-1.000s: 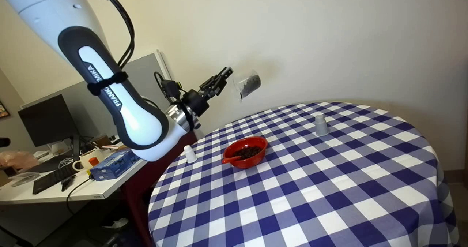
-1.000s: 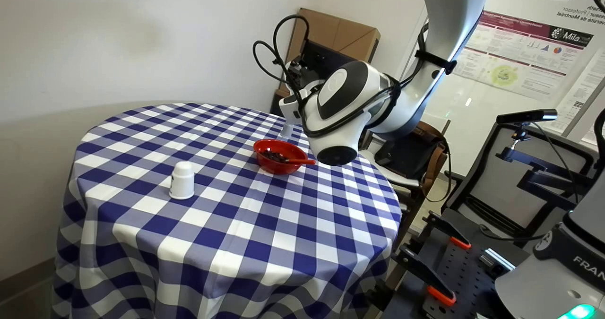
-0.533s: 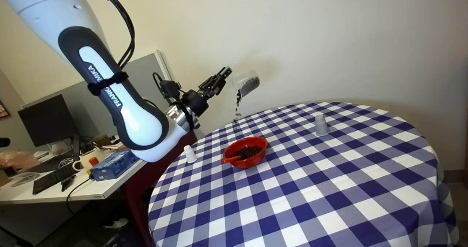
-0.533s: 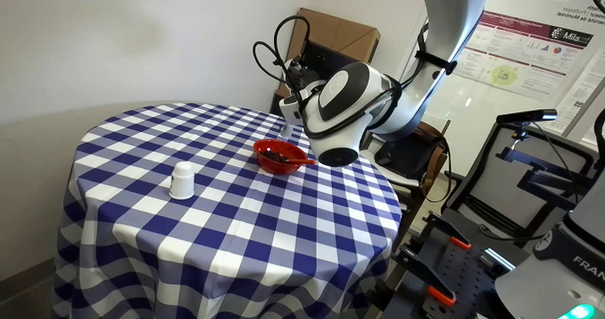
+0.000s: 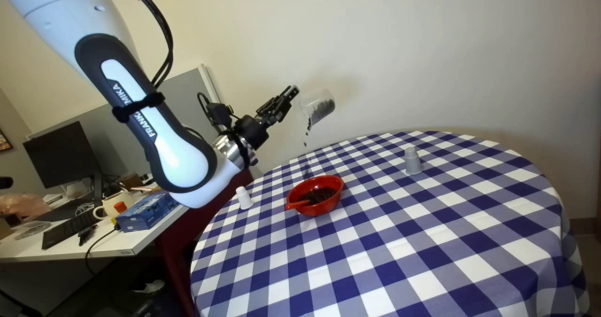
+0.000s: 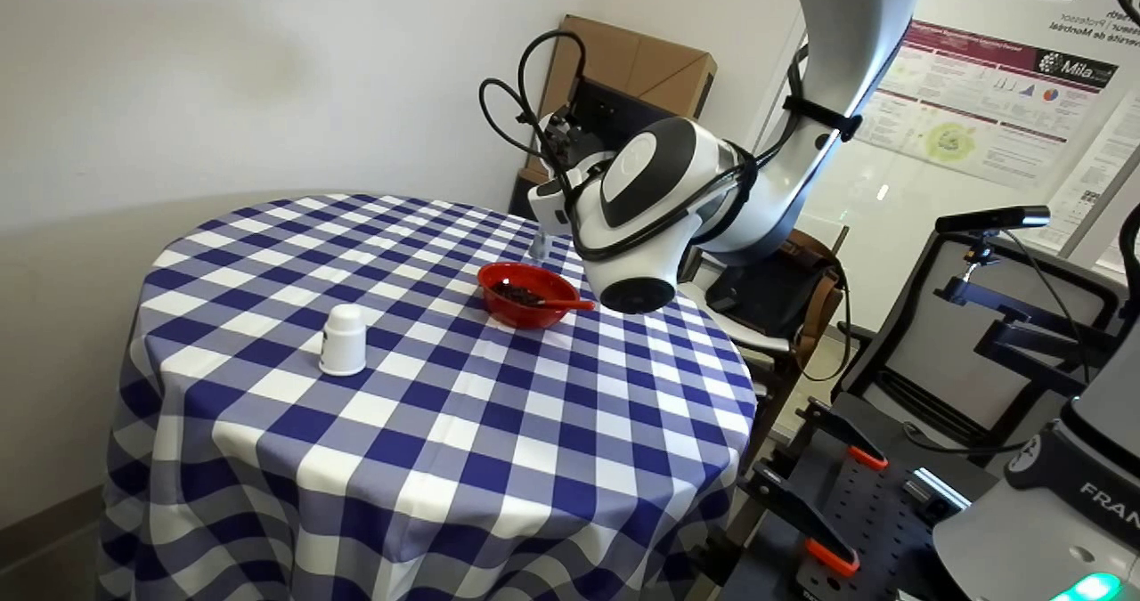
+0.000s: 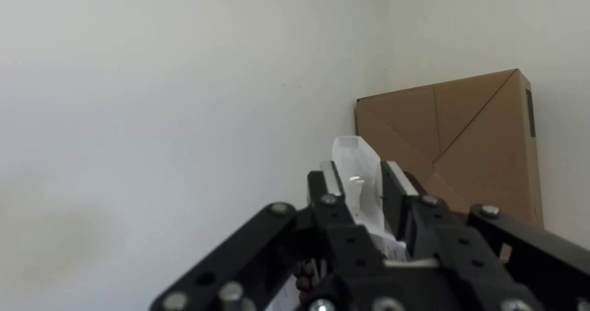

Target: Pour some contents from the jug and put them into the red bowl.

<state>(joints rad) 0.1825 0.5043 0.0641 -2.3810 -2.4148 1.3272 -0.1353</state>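
My gripper is shut on the handle of the grey translucent jug, holding it in the air. In the wrist view the jug has its pale handle between the gripper pads. The jug is tipped far over, and dark bits lie along its low side. Some dark bits fall from its lower edge towards the red bowl. The bowl stands on the table with dark bits and a red spoon inside; it also shows in an exterior view, where the arm hides most of the gripper.
White cups stand upside down on the checked table: one left of the bowl, one at the back right. A wall runs behind the table. A desk with a blue box stands at the left.
One second ago no bits fell from the jug. Half a second ago a thicker stream of dark bits fell; now the stream is thinner. The arm has barely moved.
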